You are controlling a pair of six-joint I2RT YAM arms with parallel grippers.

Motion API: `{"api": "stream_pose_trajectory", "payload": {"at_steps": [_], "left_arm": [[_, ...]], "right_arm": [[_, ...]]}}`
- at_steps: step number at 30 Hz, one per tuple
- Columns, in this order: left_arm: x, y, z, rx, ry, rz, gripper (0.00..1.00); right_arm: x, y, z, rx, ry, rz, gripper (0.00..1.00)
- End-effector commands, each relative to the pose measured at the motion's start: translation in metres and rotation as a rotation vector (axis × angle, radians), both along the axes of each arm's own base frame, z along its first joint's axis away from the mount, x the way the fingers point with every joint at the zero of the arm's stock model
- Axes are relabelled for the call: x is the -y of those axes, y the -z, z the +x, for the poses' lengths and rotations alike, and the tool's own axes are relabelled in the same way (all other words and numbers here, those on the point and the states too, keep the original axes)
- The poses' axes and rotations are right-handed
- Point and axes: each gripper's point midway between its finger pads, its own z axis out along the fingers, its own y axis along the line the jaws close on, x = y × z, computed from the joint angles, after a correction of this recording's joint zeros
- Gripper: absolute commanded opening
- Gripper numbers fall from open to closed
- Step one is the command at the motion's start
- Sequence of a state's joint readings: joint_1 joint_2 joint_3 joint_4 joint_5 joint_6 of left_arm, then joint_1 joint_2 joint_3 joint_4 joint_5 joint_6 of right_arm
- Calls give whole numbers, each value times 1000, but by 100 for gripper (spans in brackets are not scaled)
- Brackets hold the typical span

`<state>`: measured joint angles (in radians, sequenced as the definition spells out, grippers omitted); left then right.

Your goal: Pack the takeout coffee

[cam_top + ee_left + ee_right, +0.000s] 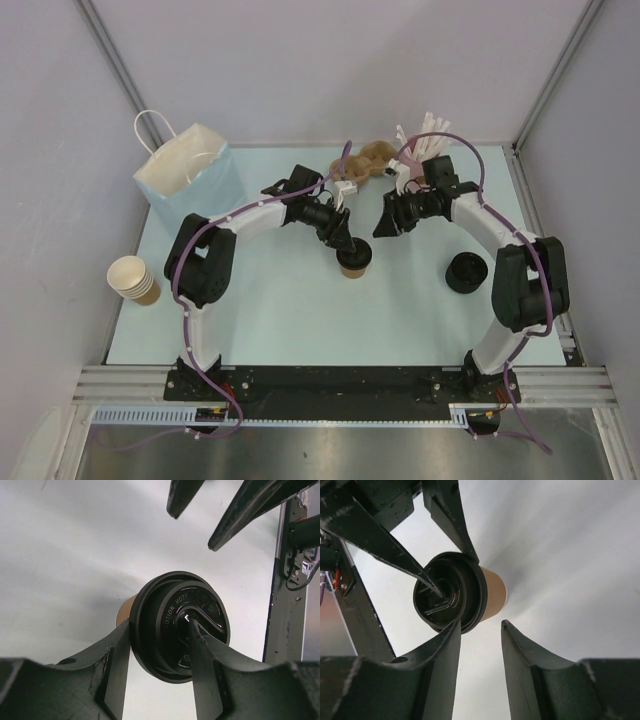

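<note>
Left gripper [159, 626] astride takeout coffee [205, 602] lid, rim to centre

Looking down onto a pale mint-blue flat desk [300, 320], matte and evenly lit. Boxed in at left, back and right by plain grey-lilac panel walls [330, 60]. Framed at the back corners by slanting silver aluminium posts [113, 62]. Edged on the near side with a ribbed silver aluminium rail [120, 382]. Lower still, onto a brushed grey metal sheet [330, 455] with a dull sheen. Soft, diffuse lighting throughout, casting only faint shadows. Seen from the wrist views, washed almost white.
</note>
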<state>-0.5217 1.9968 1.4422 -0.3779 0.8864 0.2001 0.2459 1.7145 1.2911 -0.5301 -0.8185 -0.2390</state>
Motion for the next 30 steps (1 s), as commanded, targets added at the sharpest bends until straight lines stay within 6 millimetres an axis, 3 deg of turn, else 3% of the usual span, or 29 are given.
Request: {"api": "stream_pose_trajectory", "payload": {"at_steps": [1,6,13,17,26,29,30], "left_arm": [[-36,77,-1,4,-49,265,49],[-36,77,-2,4,-50,266,49],[-36,77,-1,7,-51,264,49],[-36,77,-2,6,-51,264,49],[-37,75,-1,12,-54,269,49],[-37,74,-1,14,-52,269,49],[-37,74,-1,15,-51,269,49]], "right_arm": [[-2,11,-20,-81,-71,9,43],[-5,30,-33,-155,-117,-2,45],[-10,38,-47,-194,-159,-13,45],[-12,42,-45,-192,-158,-23,45],[2,78,-28,-133,-60,-231,45],[2,77,-27,-117,-62,-237,45],[-2,67,-28,-102,-73,-205,45]]}}
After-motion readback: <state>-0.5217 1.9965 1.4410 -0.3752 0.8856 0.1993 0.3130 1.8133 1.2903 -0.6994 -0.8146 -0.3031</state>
